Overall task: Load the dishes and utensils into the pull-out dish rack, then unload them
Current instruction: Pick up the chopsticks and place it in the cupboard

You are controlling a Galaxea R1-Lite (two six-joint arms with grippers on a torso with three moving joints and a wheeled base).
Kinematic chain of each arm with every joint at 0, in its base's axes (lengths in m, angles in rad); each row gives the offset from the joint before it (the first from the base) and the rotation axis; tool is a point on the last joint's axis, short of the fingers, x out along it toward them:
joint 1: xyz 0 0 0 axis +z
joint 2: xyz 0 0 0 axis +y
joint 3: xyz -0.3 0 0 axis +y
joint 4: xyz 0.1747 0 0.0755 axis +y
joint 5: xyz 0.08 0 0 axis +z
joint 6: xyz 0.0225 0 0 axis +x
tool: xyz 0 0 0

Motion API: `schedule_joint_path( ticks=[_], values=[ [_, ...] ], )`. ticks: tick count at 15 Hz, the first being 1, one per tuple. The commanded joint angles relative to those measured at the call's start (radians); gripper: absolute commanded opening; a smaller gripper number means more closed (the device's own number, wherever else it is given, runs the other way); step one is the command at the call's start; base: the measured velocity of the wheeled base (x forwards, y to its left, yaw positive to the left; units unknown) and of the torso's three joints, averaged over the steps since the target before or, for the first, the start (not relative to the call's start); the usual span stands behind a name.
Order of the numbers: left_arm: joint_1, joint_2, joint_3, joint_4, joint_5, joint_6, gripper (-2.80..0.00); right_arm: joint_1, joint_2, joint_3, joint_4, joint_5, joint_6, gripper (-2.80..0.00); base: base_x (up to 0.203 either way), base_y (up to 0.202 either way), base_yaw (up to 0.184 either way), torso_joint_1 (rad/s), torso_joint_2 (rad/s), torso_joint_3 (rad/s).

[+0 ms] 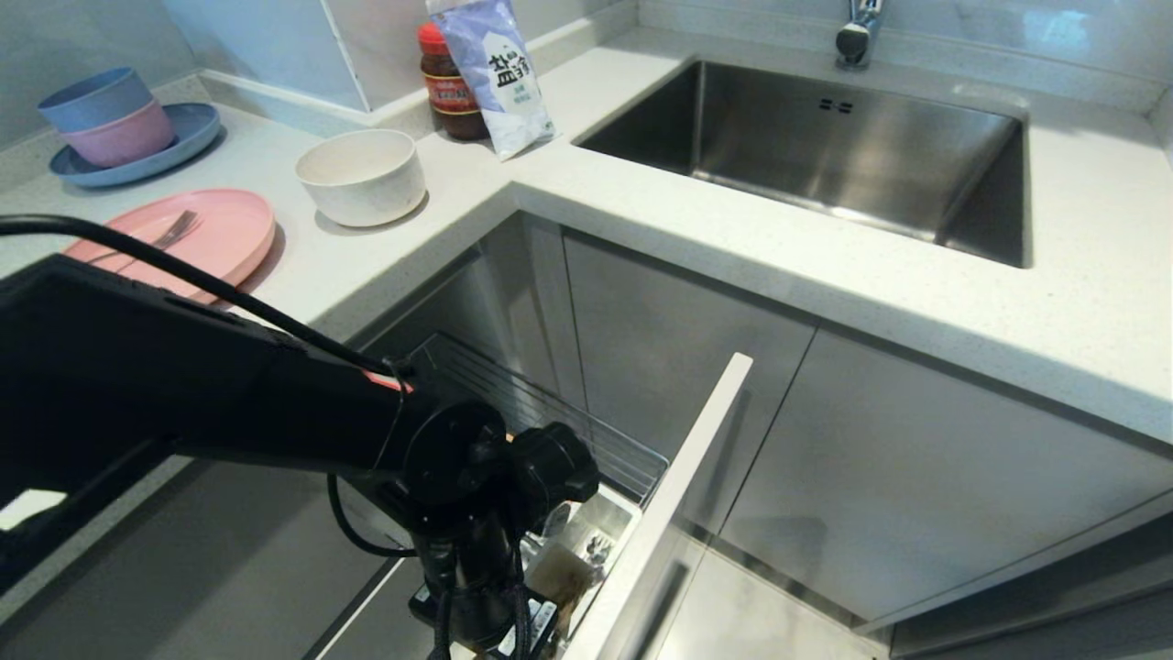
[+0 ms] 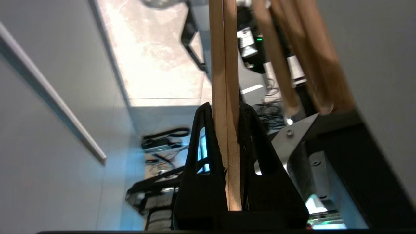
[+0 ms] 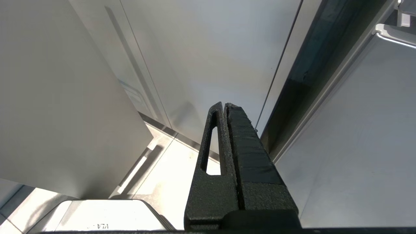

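Left wrist view: the left tool (image 2: pixel 227 130) clamps the pair of light wooden chopsticks (image 2: pixel 224 81) between its black fingers (image 2: pixel 201 139), sticks side by side and running lengthwise past the tips, a grip that looks meant to keep them parallel for dropping into a narrow cup. From the head view, that arm reaches down over the pull-out chrome wire dish rack (image 1: pixel 550 412), drawn out from the cabinet behind its grey front panel (image 1: pixel 678 486), with the tool itself hidden below the wrist; the white rectangular cutlery cup (image 1: pixel 600 527) sits just beside it, the likely target. Up on the white counter (image 1: pixel 641 220), the flat round pink plate (image 1: pixel 215 234) carries the slim silver metal fork (image 1: pixel 169 234), and the plain off-white round bowl (image 1: pixel 362 174) stands near, all awaiting loading. The right tool (image 3: pixel 226 136) hangs parked beside the cabinet fronts, fingers pressed together and empty.
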Motion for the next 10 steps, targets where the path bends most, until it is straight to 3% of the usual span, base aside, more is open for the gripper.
schedule_joint_path(
  ticks=[1,5,10],
  values=[
    [0.015,0.018,-0.005,-0.007,-0.05,0.012,-2.8,0.0,-0.003,0.002,0.0,0.0,0.0,-2.8,0.0,0.0,0.0,0.0,0.0,0.0],
    [0.051,0.026,-0.01,-0.031,-0.091,0.029,-2.8,0.0,-0.003,0.002,0.0,0.0,0.0,-2.8,0.0,0.0,0.0,0.0,0.0,0.0],
    [0.084,0.067,-0.024,-0.035,-0.091,0.034,-2.8,0.0,-0.003,0.002,0.0,0.0,0.0,-2.8,0.0,0.0,0.0,0.0,0.0,0.0]
  ],
)
